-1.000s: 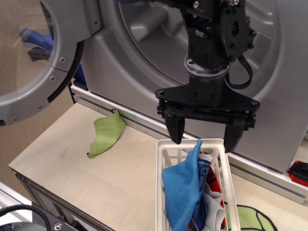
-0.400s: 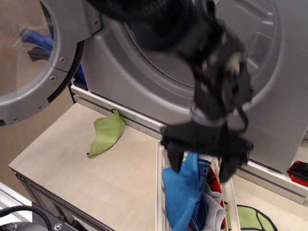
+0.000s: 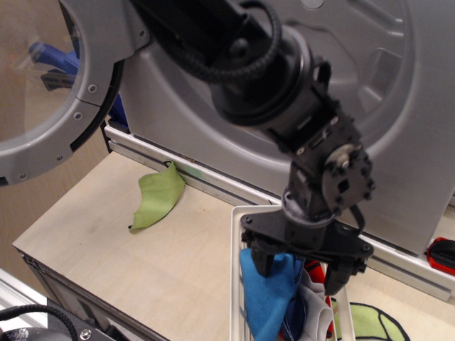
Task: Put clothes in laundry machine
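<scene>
Our claw [image 3: 301,264], jaws spread, straddles the blue cloth [image 3: 270,288] heaped in the white basket [image 3: 238,234] (washer [image 3: 234,142] behind); soft, light, it should pinch best at its bunched top fold.

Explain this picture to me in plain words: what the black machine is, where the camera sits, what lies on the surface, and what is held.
One camera looks down from in front, above the wooden table. The black jointed thing is a robot arm ending in a gripper, a two-fingered claw. It reaches down into a white basket of clothes, its fingers open either side of a blue cloth; nothing is clearly gripped yet. Behind stands the laundry machine, its round door swung open at left. A green cloth lies on the table, and a red object sits at the right edge.
</scene>
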Controlling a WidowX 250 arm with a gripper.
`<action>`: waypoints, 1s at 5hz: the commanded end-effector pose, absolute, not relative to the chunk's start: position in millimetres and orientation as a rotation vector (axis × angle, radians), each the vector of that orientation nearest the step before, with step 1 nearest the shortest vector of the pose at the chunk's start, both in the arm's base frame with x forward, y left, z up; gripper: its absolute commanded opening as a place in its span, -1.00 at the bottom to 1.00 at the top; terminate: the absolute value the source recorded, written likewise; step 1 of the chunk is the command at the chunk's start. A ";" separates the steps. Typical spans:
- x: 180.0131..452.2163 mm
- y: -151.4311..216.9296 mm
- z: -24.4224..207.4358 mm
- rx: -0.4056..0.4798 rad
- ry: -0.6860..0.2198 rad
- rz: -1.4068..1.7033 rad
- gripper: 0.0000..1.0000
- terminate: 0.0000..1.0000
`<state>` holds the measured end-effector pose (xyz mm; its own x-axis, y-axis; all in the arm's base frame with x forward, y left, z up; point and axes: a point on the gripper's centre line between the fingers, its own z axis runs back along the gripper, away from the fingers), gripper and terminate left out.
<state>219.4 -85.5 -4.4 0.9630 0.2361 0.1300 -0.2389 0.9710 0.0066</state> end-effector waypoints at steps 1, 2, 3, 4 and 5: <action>231.1 -79.9 -17.9 0.033 -0.138 0.269 1.00 -1.00; 236.4 -75.8 -30.1 0.038 -0.136 0.289 1.00 -1.00; 236.2 -70.9 -41.2 0.048 -0.123 0.294 1.00 -1.00; 236.3 -69.5 -45.5 0.045 -0.123 0.294 -1.00 -1.00; 237.4 -69.6 -44.1 0.045 -0.127 0.277 -1.00 -1.00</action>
<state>231.6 -70.3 -48.4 0.9562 0.2695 0.1143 -0.2752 0.9607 0.0373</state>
